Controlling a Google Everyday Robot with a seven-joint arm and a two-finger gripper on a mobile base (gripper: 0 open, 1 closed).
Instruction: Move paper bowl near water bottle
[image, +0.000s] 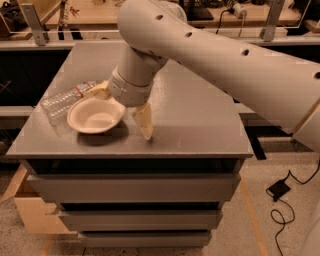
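— Where is the paper bowl (94, 116) now?

— On the grey table (200, 130), over on the left side. It sits open side up, right next to the water bottle (61, 101). From here the bowl's rim looks like it touches the bottle, or even covers a bit of it. I can't tell if it leans on it.

— And the bottle? Is it standing?

— No, it is lying on its side, just behind the bowl and a little to the left. I think that is why the bowl was put there. The job is to get the bowl close to the bottle, and it looks close to me.

— What is the gripper (122, 113) doing?

— It hangs low over the table at the bowl's right edge. Its two fingers (144, 121) are spread wide apart. One points down to the table on the right of the bowl. The other pokes out behind the bowl, near the bottle. They are not squeezing the bowl.

— Why so low?

— I guess so the bowl sits down softly and doesn't flip. The big arm (210, 55) reaches in from the right, so it doesn't bump the bottle.

— How many things are there?

— One bowl. One bottle. One arm, with one gripper and two fingers. One table, with drawers under it.
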